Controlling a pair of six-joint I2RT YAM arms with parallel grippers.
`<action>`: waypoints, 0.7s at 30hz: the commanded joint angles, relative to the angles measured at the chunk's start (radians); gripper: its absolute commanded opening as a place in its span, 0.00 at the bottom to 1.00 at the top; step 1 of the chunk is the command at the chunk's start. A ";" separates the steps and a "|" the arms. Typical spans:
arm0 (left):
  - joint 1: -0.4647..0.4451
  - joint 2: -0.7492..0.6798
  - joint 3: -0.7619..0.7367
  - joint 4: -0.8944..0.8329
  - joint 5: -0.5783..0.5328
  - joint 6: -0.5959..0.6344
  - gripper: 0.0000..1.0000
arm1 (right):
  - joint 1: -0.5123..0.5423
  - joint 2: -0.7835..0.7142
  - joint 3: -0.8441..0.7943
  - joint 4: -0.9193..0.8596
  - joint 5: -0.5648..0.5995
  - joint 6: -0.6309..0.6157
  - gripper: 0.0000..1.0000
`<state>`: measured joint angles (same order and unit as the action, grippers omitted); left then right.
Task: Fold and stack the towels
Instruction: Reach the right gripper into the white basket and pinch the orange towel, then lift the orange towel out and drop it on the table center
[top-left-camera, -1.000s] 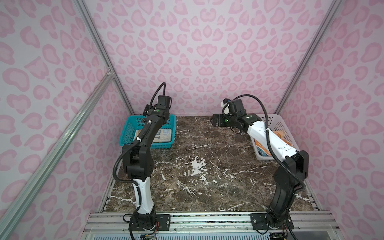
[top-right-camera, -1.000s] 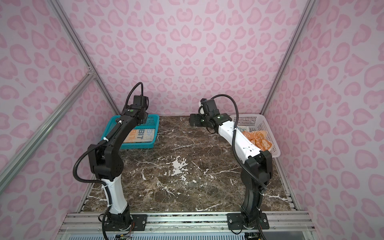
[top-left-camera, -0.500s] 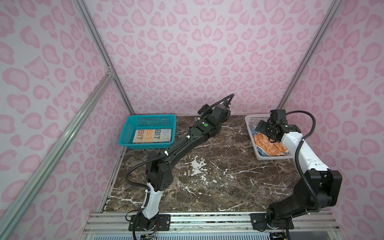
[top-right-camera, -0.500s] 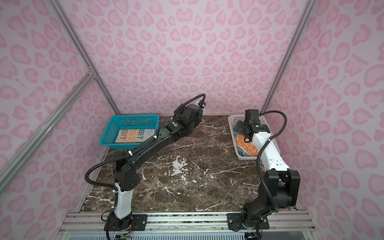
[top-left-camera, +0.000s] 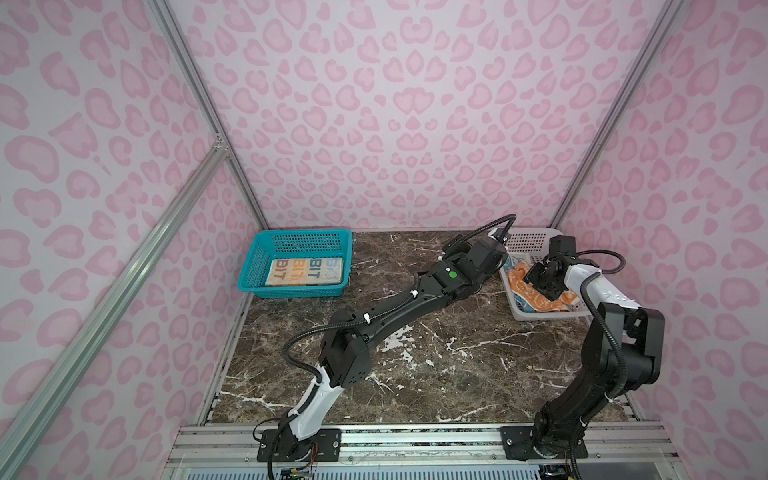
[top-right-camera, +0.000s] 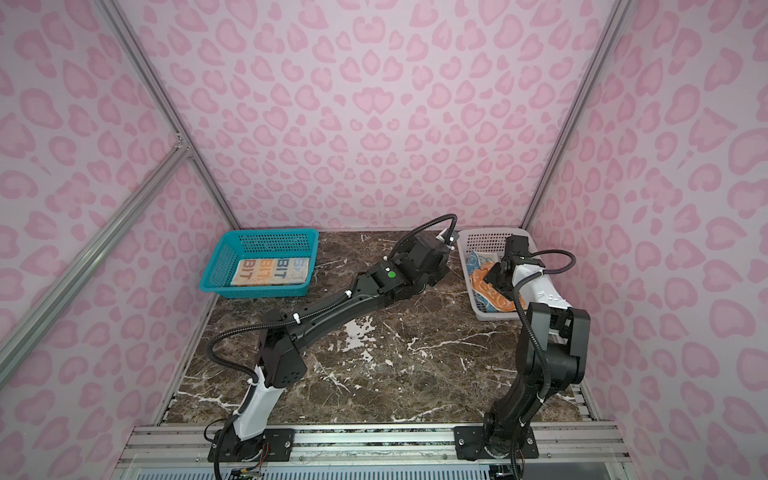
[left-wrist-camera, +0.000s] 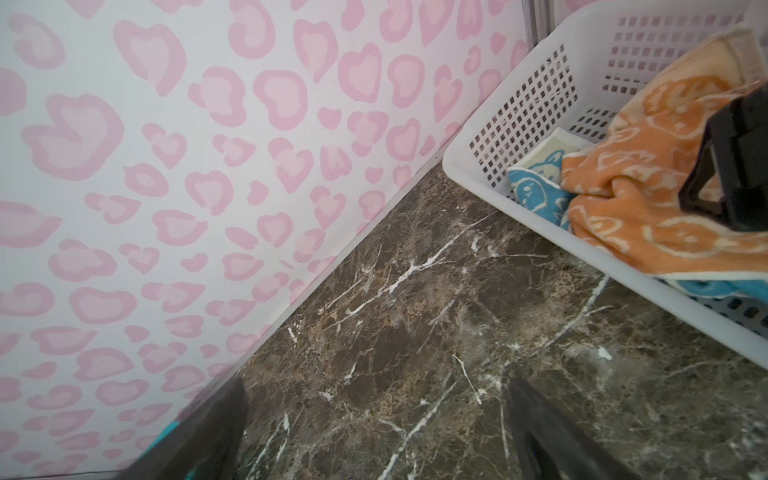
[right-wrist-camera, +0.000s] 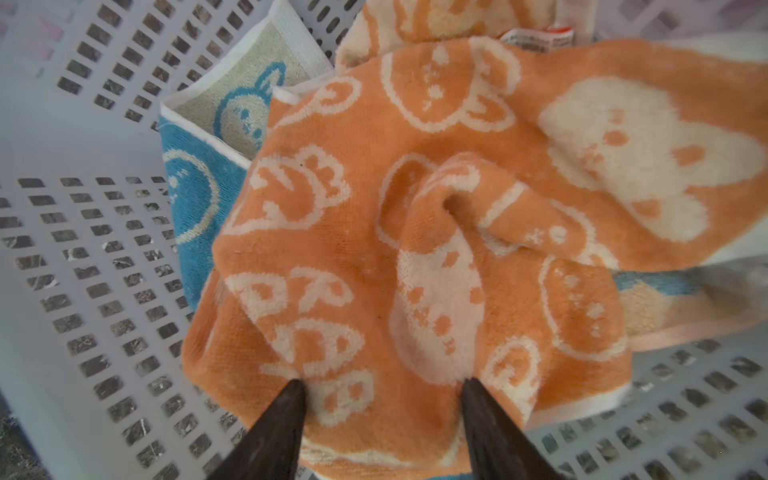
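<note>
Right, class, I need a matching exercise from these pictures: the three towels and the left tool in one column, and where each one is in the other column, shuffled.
Column 1
1. cream towel
2. orange towel
3. blue towel
4. left tool

Column 2
A. partly under another towel in the white basket
B. open, over the bare marble table beside the white basket
C. folded flat in the teal basket
D. crumpled on top in the white basket

Pairs: 1-C, 2-D, 3-A, 4-B
</note>
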<state>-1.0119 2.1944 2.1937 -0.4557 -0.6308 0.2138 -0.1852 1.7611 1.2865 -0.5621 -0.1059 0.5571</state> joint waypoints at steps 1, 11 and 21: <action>-0.001 0.007 0.014 -0.023 0.058 -0.082 0.98 | 0.000 0.028 -0.002 0.038 -0.032 -0.005 0.50; -0.001 0.015 0.015 -0.089 0.093 -0.119 0.98 | -0.007 0.012 -0.003 0.040 -0.046 -0.008 0.06; 0.000 -0.061 0.013 -0.103 0.074 -0.136 0.98 | 0.014 -0.133 0.070 -0.073 -0.020 -0.057 0.00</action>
<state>-1.0126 2.1799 2.1944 -0.5549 -0.5468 0.0959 -0.1829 1.6474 1.3392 -0.5896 -0.1429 0.5293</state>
